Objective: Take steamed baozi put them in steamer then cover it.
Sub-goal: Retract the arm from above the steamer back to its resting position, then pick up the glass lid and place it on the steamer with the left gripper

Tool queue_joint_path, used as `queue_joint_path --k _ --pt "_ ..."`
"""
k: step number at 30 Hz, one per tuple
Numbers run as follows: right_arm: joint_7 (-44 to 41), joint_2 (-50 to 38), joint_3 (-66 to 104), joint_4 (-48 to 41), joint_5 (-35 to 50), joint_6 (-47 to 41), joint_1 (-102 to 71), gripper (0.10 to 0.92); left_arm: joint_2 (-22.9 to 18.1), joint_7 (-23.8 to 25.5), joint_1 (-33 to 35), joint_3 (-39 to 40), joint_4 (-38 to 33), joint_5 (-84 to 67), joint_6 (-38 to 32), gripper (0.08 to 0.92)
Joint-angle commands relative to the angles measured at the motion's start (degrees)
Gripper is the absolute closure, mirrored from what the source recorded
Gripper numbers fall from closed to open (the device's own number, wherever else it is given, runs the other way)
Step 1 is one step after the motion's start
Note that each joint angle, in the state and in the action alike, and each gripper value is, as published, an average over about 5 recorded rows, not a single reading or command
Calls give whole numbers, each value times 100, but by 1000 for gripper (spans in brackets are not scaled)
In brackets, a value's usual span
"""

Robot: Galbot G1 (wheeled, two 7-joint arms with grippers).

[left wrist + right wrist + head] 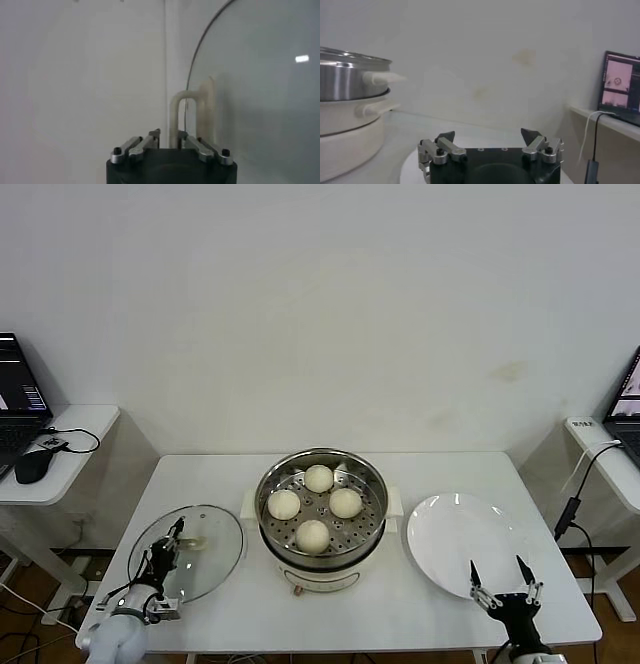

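The lid [190,552] lies flat on the white worktop [420,604] in the lower left of the head view, just left of the steamer [321,514]. The left hand [170,536] sits over the middle of the lid, its fingers closed on the cream bar handle [192,115]; in the left wrist view the handle stands straight up between the narrowed fingertips, with the glass curving away beside it.

The lid is clear glass with a thin metal rim. The steamer is a shiny steel pot on a white base with side handles, at the centre of the worktop, uncovered. Four smooth cream-white buns [315,506] rest on its perforated tray, set in a diamond and apart from one another.

The right hand [501,581] hangs at the lower right of the head view, over the near edge of the white plate [450,534], fingers spread wide and holding nothing. The plate is bare and sits just right of the steamer.

The lid's left rim lies close to the worktop's left edge. Bare worktop shows behind the steamer and along the near edge between lid and plate
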Motion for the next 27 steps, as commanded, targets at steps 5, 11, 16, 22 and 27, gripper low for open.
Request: queue_joint_path --k 5,11,16,22,27 --pt "-18 -47 -91 6 -55 -9 15 202 367 235 595 -640 -1595 -365 512 851" --pt "-55 -103 -133 -13 -130 7 21 203 628 735 838 -1020 -2439 -723 1007 851" --pt "-81 -150 -164 -61 -215 51 13 202 791 1094 933 -962 -3062 -1001 1303 851" --pt "-123 -141 -256 -110 -375 129 42 203 965 1472 848 -377 -3789 -1305 1687 851" --pt "-124 -112 -311 -204 -447 183 84 202 1190 1664 530 199 -4015 -1656 2029 851"
